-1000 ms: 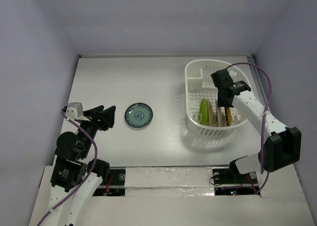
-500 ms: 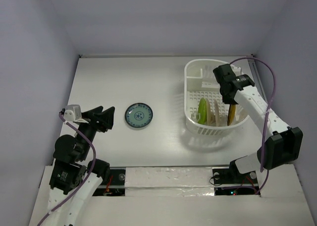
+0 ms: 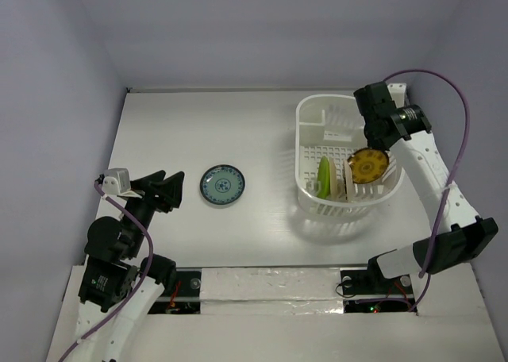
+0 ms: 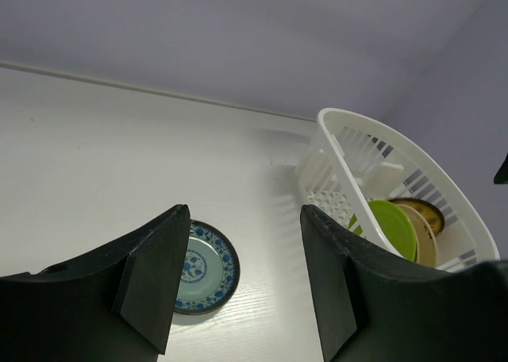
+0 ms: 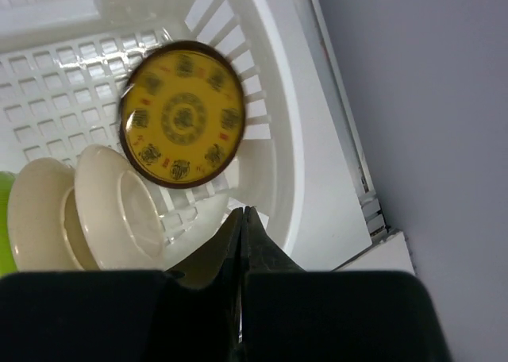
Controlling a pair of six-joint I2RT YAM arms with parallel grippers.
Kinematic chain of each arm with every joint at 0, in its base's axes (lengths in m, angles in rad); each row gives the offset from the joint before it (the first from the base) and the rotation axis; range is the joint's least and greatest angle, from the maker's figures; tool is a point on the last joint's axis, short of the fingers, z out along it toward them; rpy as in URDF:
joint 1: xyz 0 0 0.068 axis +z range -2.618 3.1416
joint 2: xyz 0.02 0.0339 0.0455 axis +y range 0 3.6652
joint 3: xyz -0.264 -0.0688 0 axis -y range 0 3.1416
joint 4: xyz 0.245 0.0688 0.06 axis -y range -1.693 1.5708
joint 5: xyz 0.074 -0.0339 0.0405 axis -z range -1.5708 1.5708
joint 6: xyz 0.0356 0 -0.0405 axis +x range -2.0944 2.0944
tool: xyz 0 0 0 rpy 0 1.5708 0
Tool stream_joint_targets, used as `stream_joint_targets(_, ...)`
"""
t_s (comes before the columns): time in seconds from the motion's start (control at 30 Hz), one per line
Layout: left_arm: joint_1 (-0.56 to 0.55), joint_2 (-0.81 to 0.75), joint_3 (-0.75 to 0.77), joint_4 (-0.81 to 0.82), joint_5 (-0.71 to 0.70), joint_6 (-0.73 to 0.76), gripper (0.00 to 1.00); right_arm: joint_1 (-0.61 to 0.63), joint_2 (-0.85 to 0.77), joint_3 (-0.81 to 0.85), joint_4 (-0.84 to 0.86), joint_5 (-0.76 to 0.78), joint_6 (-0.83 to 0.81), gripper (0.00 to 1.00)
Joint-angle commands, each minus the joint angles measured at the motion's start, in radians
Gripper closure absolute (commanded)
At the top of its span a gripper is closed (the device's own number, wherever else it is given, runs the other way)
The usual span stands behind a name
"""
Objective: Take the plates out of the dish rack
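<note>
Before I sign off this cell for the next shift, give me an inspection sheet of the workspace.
Surface: white table, no spills seen.
Job's things: white slatted plastic dish rack holds lime green plate, cream plate, yellow-orange patterned plate; white plate with blue-green pattern lies on table.
Clutter: nothing seen.
Grippers: left jaws open, empty; right jaws shut over rack.
Cables: purple cable loops along each arm.
Surroundings: pale lilac walls.
</note>
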Motion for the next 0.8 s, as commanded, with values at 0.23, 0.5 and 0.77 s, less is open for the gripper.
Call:
stream_joint_targets(0.23,-0.006,-0.001,0.008,0.028,-0.006,-0.008,0.45,-0.002,-0.088,0.022,0.055,-0.05,-0.014,1.0)
stream_joint_targets(0.5,-0.006,0.004,0.006,0.029,-0.001,-0.007,0.45,-0.012,0.036,-0.098,0.281,-0.198,-0.036,0.9)
stream_joint_targets(0.77,-0.016,0.005,0.003,0.033,0.006,-0.005,0.44,-0.012,-0.066,-0.224,0.443,-0.418,-0.034,0.48)
